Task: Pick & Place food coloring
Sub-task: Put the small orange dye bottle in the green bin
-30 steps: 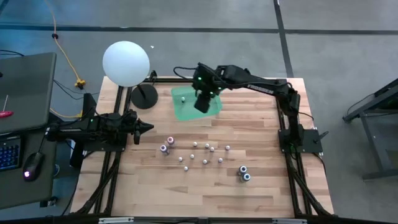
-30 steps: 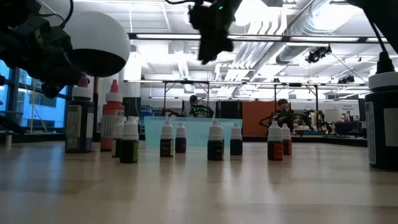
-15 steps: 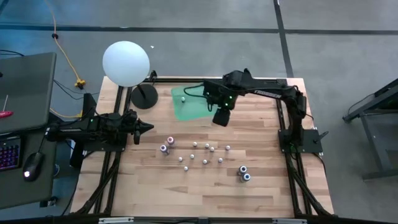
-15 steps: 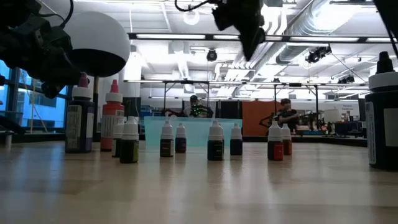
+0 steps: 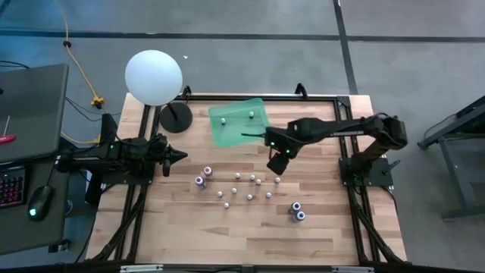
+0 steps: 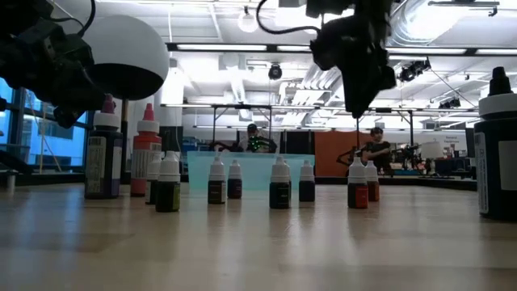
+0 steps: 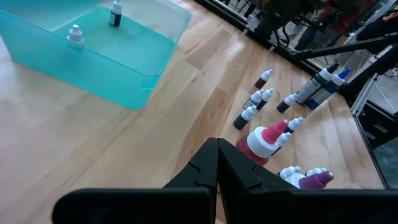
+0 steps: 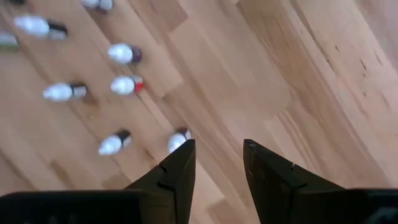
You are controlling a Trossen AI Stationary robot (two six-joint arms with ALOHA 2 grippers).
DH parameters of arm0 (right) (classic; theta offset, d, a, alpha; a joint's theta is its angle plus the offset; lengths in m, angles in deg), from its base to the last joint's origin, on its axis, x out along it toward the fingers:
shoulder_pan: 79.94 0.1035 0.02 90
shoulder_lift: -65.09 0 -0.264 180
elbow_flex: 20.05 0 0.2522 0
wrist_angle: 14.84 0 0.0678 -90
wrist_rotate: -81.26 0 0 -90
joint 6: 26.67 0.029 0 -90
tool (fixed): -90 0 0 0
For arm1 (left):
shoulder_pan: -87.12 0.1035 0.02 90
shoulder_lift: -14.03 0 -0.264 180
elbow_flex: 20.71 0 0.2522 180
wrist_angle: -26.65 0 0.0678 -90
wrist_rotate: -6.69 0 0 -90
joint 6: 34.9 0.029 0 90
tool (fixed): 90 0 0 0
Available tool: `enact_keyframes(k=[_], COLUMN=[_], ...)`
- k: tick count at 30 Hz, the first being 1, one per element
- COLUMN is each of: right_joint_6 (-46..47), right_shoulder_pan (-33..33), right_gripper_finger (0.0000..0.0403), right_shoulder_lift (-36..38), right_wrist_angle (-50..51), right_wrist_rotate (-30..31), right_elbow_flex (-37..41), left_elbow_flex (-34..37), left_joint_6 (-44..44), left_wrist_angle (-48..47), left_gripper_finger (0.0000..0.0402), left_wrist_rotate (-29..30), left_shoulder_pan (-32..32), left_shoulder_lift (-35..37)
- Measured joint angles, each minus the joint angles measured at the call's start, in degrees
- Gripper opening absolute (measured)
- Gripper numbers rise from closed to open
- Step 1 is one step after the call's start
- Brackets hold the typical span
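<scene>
Several tiny white-capped food coloring bottles stand upright on the wooden table, in a row in the low view. A larger purple bottle and a larger red one stand at the cluster's left and blue ones at its right. Two more small bottles stand inside the green tray. My right gripper hangs open, pointing down, above the cluster's far right bottles, touching nothing. My left gripper waits shut at the table's left side.
A big white globe lamp on a black round base stands at the far left corner. The translucent green tray sits at the far middle. Bare wood lies along the near edge. People and benches show in the room beyond.
My right gripper has swung from above the green tray toward the table's near and right side, coming lower, and now hangs over the cluster of bottles. A second bottle shows in the tray where the gripper stood.
</scene>
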Motion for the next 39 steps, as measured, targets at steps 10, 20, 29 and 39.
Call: enact_keyframes(k=[10,20,29,39], right_joint_6=[2.6,0.3,-1.3,-4.6], right_shoulder_pan=[7.4,13.3,16.8,16.7], right_gripper_finger=[0.0163,0.0217,0.0218,0.0218], right_shoulder_lift=[8.7,13.5,13.6,12.4], right_wrist_angle=[-17.5,-41.2,-46.0,-49.8], right_wrist_rotate=[5.7,9.2,14.3,14.4], right_elbow_flex=[18.2,33.2,37.9,38.4], left_elbow_flex=[0.0,0.0,0.0,0.0], left_joint_6=[0.0,0.0,0.0,0.0], left_wrist_angle=[0.0,0.0,-0.1,-0.1], left_gripper_finger=[0.0,0.0,0.0,0.0], left_wrist_rotate=[-0.3,-0.3,-0.3,-0.3], left_shoulder_pan=[0.0,0.0,0.0,0.0], left_shoulder_lift=[0.0,0.0,0.0,0.0])
